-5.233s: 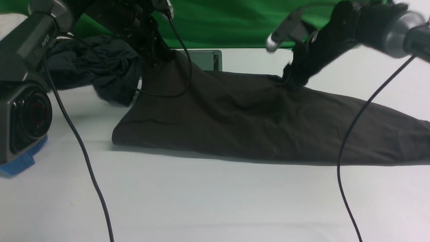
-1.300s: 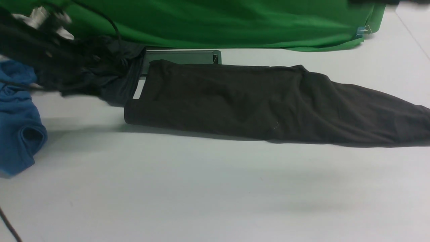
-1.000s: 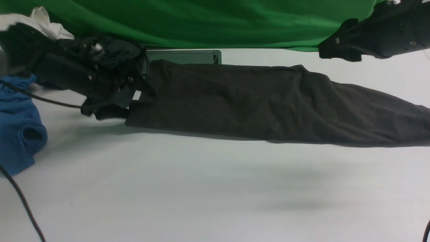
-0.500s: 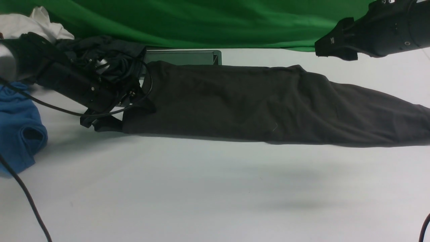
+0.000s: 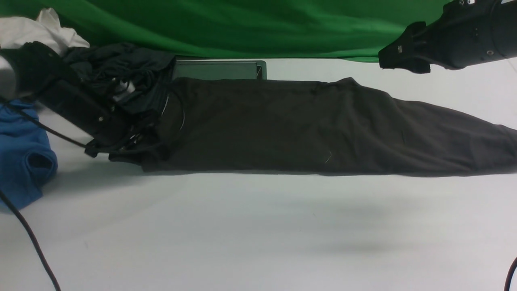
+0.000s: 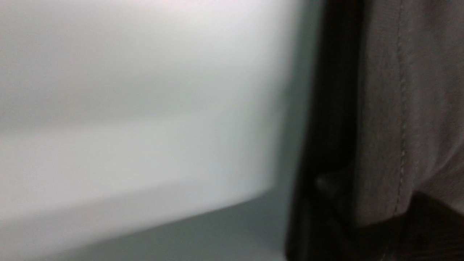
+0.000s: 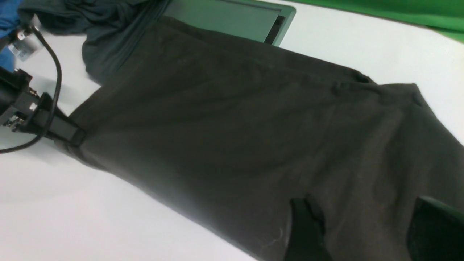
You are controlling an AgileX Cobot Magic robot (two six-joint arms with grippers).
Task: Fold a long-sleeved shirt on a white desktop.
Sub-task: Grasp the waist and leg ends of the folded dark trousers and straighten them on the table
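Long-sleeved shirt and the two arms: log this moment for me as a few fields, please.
shirt: long-sleeved shirt lies as a long flat band across the white desktop, narrowing toward the right
print: none showing
left gripper: low at the shirt's left end, fingers closing on its hem
right gripper: open, raised above the shirt's right part, holding nothing
nearby: dark garment behind the left end; blue garment far left

Studio-like lab: green backdrop (image 5: 242,28) behind white desktop (image 5: 258,234)
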